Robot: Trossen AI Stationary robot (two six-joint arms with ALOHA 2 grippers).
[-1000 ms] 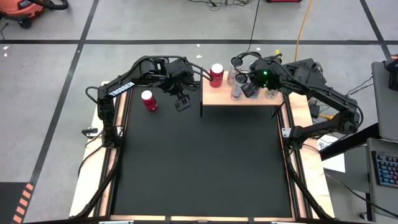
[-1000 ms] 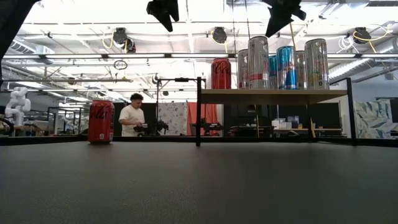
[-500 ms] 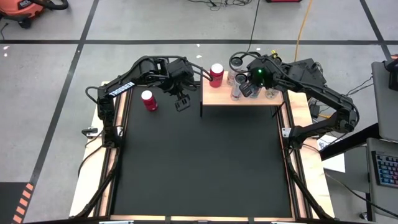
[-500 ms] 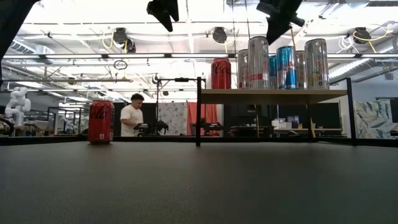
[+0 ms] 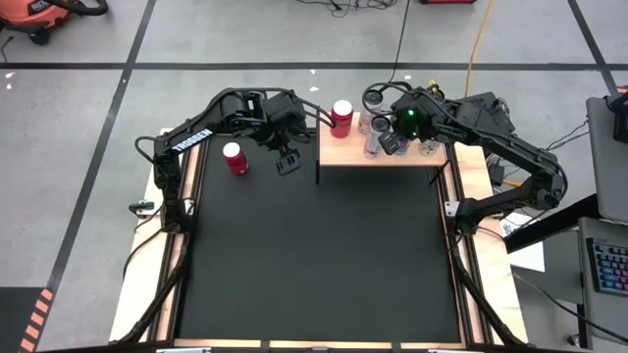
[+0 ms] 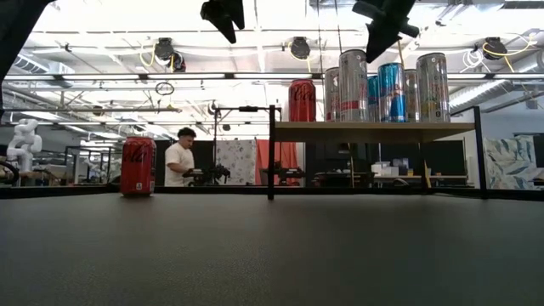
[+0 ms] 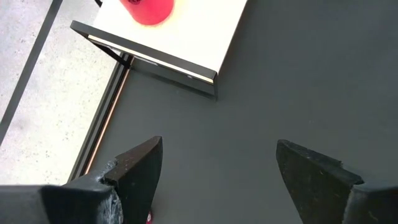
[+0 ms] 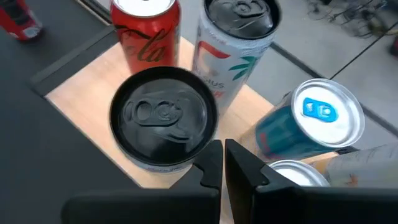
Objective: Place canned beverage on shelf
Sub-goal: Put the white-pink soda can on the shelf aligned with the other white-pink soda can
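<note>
A red can (image 5: 235, 157) stands upright on the black table at the far left; the low view shows the same red can (image 6: 138, 166). My left gripper (image 5: 287, 163) hangs open in the air to its right, its fingers (image 7: 134, 174) wide apart with nothing between them. The pale-wood shelf (image 5: 392, 154) stands at the far edge and carries a red can (image 5: 341, 115) and several tall cans (image 6: 353, 85). My right gripper (image 8: 222, 163) is shut and hovers above a black-topped can (image 8: 163, 118) on the shelf, clear of it.
A blue can (image 8: 311, 124), a white can (image 8: 239, 37) and a red can (image 8: 146, 25) crowd the shelf around my right gripper. The shelf's black leg (image 6: 271, 153) stands on the table. The near part of the black table (image 5: 314, 265) is bare. A person (image 6: 180, 160) stands in the room beyond.
My right gripper has shifted slightly toward the table's left above the shelf's cans and tipped a little, staying shut.
</note>
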